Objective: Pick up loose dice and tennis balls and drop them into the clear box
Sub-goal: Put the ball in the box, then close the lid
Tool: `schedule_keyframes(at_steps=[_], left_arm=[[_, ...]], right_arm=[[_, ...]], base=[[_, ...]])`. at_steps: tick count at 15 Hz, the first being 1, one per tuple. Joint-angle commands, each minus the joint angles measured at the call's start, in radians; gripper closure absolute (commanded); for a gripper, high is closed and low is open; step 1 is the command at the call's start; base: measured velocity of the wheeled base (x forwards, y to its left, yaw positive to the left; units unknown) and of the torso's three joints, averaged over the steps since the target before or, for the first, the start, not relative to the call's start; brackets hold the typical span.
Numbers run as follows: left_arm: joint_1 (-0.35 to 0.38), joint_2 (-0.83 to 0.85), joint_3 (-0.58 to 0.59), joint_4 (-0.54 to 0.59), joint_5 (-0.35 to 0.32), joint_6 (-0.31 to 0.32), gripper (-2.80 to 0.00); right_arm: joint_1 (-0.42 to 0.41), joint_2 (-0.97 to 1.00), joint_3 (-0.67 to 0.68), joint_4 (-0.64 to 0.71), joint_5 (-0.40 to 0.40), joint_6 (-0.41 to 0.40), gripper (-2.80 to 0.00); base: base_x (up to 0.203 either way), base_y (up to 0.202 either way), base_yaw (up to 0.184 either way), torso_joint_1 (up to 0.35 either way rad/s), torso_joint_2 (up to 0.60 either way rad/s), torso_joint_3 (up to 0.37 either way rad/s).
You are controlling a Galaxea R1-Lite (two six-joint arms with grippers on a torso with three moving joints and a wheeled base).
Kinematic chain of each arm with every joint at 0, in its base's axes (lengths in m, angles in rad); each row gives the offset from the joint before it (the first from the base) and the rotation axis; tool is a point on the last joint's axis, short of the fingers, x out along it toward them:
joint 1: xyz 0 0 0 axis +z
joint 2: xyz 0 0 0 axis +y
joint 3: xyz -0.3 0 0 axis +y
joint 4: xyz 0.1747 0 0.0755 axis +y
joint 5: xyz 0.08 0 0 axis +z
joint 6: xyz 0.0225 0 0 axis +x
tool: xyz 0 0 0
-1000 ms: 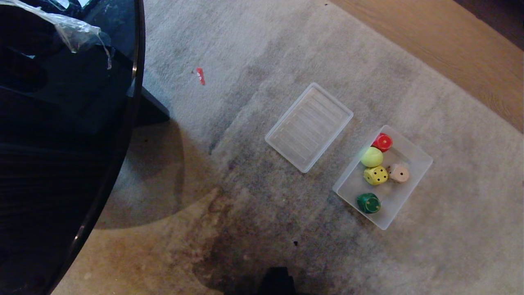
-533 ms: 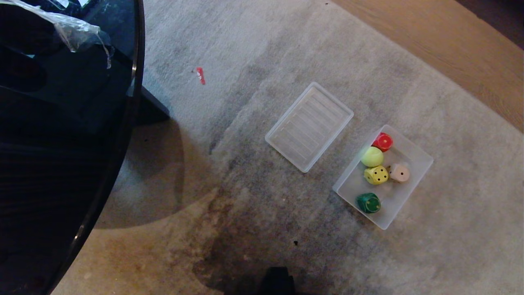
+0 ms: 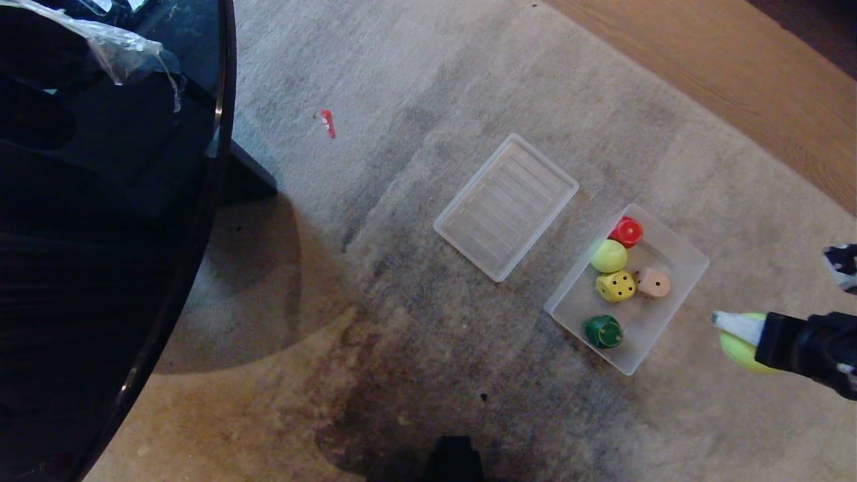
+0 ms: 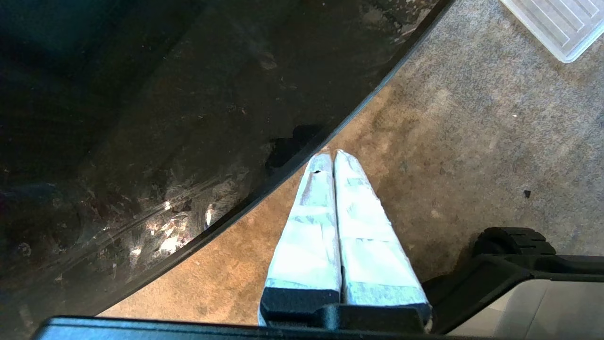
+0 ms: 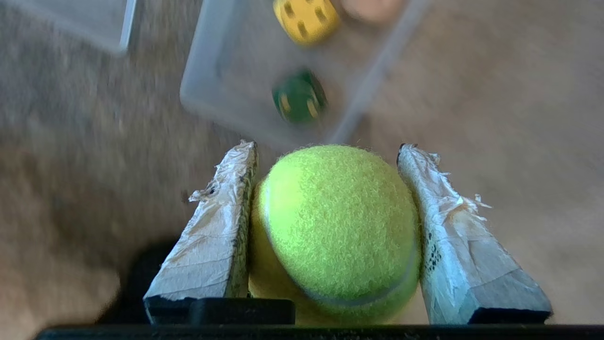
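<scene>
Currently the right gripper [image 5: 328,151] clamps a tennis ball [image 5: 337,226] just right of the clear box [image 3: 689,264] (dice already inside). Carry it over the box's bare floor before releasing. Left gripper [image 4: 334,158] parked, closed.

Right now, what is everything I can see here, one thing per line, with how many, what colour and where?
clear box: one, frosted, on the carpet.
tennis balls: two, yellow-green; one in the box, one in the right tool.
yellow die: one, in the box.
green die: one, in the box.
beige die: one, in the box.
red die: one, in the box.
ribbed lid: one, translucent, beside the box.
red scrap: one, on the carpet.
black table: one, far left.
right tool: clamped on a ball, beside the box.
left tool: shut, by the table.
</scene>
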Motion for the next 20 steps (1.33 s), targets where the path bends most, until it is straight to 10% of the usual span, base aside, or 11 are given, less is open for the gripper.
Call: schedule_keyframes(at_steps=[1, 7, 8, 19, 20], left_arm=[[0.000, 0.000, 0.000, 0.000, 0.000, 0.000, 0.00], [0.000, 0.000, 0.000, 0.000, 0.000, 0.000, 0.00], [0.000, 0.000, 0.000, 0.000, -0.001, 0.000, 0.00], [0.000, 0.001, 0.000, 0.000, 0.000, 0.000, 0.00], [0.000, 0.000, 0.000, 0.000, 0.000, 0.000, 0.00]], right_arm=[[0.006, 0.357, -0.020, -0.331, 0.040, 0.009, 0.00], [0.024, 0.607, -0.177, -0.522, 0.141, 0.023, 0.00], [0.025, 0.618, -0.183, -0.524, 0.146, 0.025, -2.80], [0.022, 0.332, -0.107, -0.427, 0.213, 0.023, -2.80], [0.016, 0.246, -0.090, -0.366, 0.216, 0.023, 0.00]], base=[[0.000, 0.000, 0.000, 0.000, 0.00, 0.000], [0.000, 0.000, 0.000, 0.000, 0.00, 0.000], [0.000, 0.000, 0.000, 0.000, 0.00, 0.000], [0.000, 0.000, 0.000, 0.000, 0.00, 0.000], [0.000, 0.000, 0.000, 0.000, 0.00, 0.000]])
